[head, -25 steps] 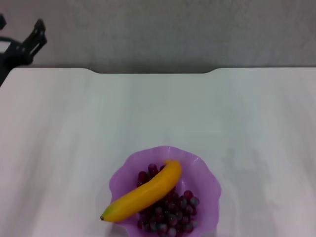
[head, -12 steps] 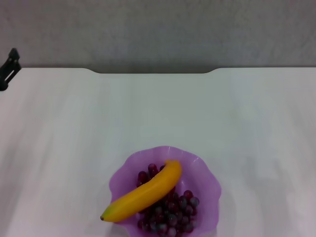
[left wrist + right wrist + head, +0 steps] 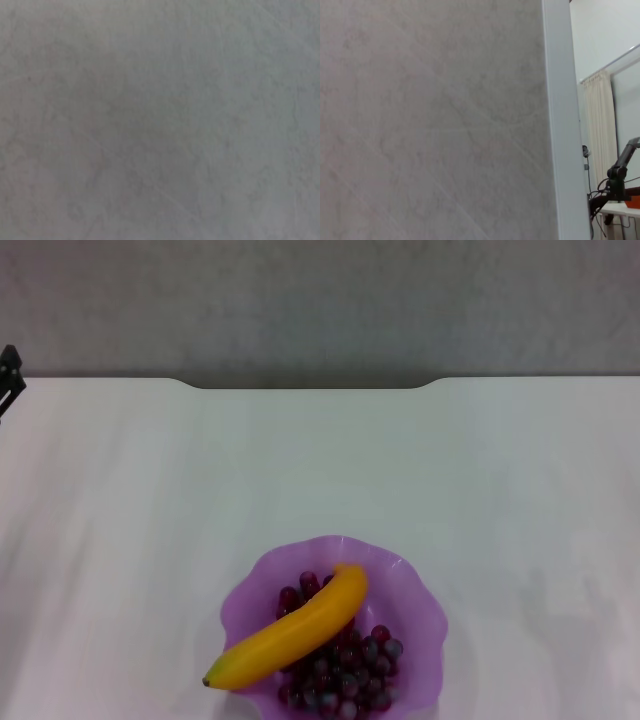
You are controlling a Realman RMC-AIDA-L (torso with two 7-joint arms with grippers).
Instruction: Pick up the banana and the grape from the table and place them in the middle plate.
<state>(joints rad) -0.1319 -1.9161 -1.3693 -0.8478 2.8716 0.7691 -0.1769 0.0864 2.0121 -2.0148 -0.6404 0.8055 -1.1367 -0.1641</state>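
1. Two fruits are lying together in the middle plate (image 3: 418,585), which is sitting on the white desk (image 3: 150,540) at its near edge, roughly centred.
2. We are seeing the banana (image 3: 291,633) resting diagonally across the grape (image 3: 345,670), its greenish tip poking over the plate's wavy rim on our left side.
3. We are holding our left pincer (image 3: 8,375) at the far left corner of the desk, well apart from the plate; only a dark sliver is showing, so we cannot tell how its fingers are standing.
4. We are not catching our right pincer in any view; both wrist cameras are facing a plain grey wall (image 3: 160,120).
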